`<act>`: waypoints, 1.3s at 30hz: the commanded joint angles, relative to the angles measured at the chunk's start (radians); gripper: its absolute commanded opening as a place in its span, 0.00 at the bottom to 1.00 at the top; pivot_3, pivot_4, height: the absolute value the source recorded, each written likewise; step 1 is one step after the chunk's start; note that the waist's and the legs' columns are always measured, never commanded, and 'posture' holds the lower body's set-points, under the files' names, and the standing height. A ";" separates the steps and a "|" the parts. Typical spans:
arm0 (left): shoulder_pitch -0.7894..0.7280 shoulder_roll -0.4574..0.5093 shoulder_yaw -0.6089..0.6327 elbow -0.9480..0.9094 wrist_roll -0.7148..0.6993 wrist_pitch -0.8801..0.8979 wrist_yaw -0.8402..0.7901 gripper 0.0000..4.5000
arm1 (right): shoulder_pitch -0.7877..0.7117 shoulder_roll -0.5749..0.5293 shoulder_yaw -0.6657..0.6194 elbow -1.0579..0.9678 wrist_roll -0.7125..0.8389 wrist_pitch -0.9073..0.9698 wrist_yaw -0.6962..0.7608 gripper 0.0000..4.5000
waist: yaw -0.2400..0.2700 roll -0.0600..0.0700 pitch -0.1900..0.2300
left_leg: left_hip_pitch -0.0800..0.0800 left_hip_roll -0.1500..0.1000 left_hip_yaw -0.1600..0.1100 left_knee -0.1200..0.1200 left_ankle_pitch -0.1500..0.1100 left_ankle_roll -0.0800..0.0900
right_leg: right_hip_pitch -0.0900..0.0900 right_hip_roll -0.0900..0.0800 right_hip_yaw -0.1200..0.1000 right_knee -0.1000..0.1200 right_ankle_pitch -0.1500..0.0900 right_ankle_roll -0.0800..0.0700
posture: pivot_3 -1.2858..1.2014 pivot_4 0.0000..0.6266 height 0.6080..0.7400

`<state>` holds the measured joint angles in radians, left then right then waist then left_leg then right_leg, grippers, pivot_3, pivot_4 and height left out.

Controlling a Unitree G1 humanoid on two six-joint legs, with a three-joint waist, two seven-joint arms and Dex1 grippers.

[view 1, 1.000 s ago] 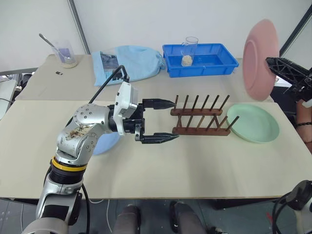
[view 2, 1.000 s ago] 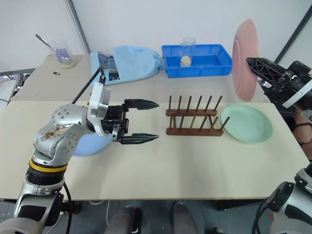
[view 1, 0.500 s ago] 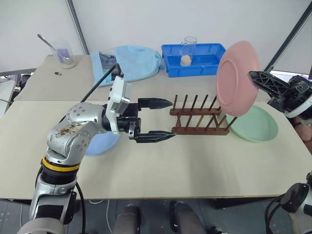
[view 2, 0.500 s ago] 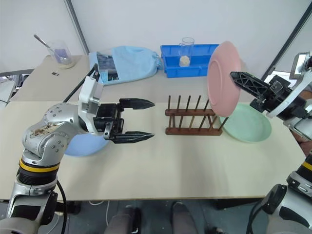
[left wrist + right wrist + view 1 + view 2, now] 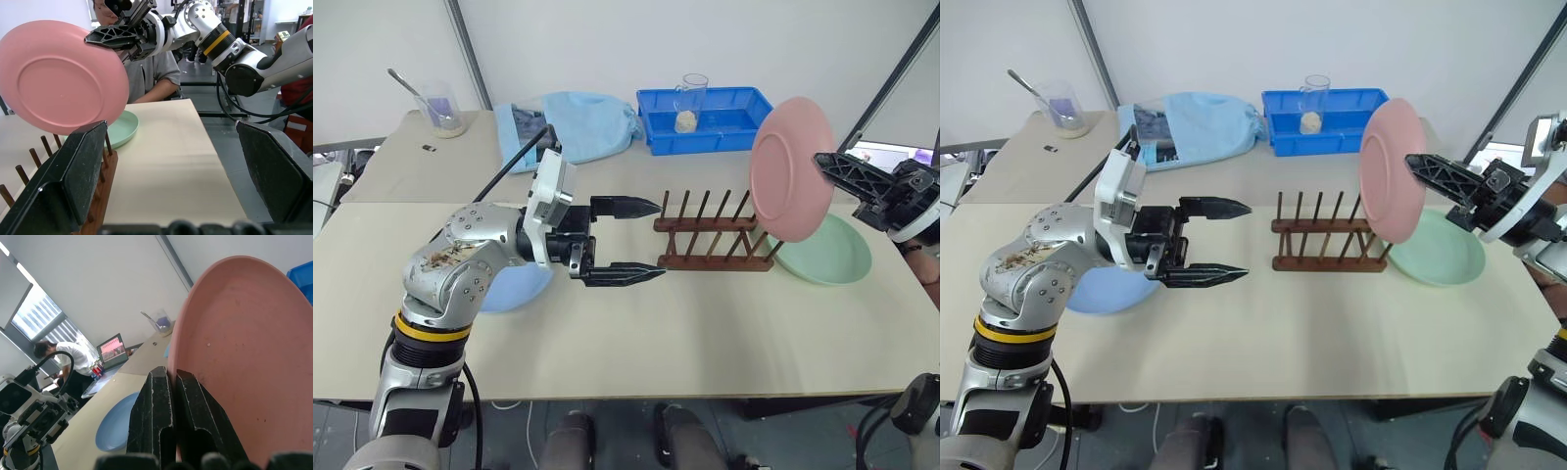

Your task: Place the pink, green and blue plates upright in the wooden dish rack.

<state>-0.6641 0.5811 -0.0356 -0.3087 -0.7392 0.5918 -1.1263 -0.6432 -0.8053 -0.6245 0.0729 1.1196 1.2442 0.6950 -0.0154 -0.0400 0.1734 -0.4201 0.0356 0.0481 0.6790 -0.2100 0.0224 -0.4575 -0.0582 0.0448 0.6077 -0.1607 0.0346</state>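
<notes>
Pale pink plate held on edge above the rack's right end

The right end effector (image 5: 824,163) pinched the rim of the round pale pink plastic plate (image 5: 790,168) — upright, over the right end of the dark brown wooden peg rack (image 5: 715,234). The mint green plate (image 5: 830,251) lay flat on the table (image 5: 705,333) just right of the rack; the light blue plate (image 5: 1102,291) lay under the left arm. The left end effector (image 5: 646,237) hovered open — empty, pointing at the rack.
</notes>
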 commanded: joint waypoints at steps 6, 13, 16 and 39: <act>-0.037 0.002 0.029 -0.027 -0.045 0.011 0.010 1.00 | -0.020 -0.044 0.026 0.068 -0.037 -0.058 0.031 0.00 | 0.000 0.000 0.000 | 0.000 0.000 0.000 0.000 0.000 0.000 | 0.000 0.000 0.000 0.000 0.000 0.000 | 0.52 0.24 0.85; -0.024 0.011 0.037 -0.035 -0.049 0.008 0.001 1.00 | -0.049 -0.052 0.064 0.137 -0.070 -0.065 0.044 0.00 | -0.001 0.000 0.000 | 0.000 0.000 0.000 0.000 0.000 0.000 | 0.000 0.000 0.000 0.000 0.000 0.000 | 0.52 0.24 0.85; -0.019 0.015 0.040 -0.036 -0.047 0.003 -0.006 1.00 | -0.085 -0.042 0.058 0.168 -0.074 -0.063 0.030 0.00 | -0.002 0.000 0.000 | 0.000 0.000 0.000 0.000 0.000 0.000 | 0.000 0.000 0.000 0.000 0.000 0.000 | 0.52 0.24 0.85; -0.017 0.039 -0.006 -0.046 -0.015 0.010 -0.037 1.00 | -0.028 -0.201 0.134 0.105 -0.298 -0.341 0.150 1.00 | 0.005 0.000 0.000 | -0.001 0.000 0.000 0.000 0.000 0.000 | 0.000 0.000 0.000 -0.001 0.000 0.001 | 0.52 0.24 0.85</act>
<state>-0.6724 0.6067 -0.0406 -0.3204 -0.7608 0.6119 -1.1469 -0.6885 -0.9690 -0.5018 0.2421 0.8674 0.9809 0.7757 -0.0108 -0.0397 0.1734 -0.4211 0.0354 0.0478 0.6784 -0.2100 0.0225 -0.4579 -0.0580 0.0443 0.6070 -0.1615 0.0366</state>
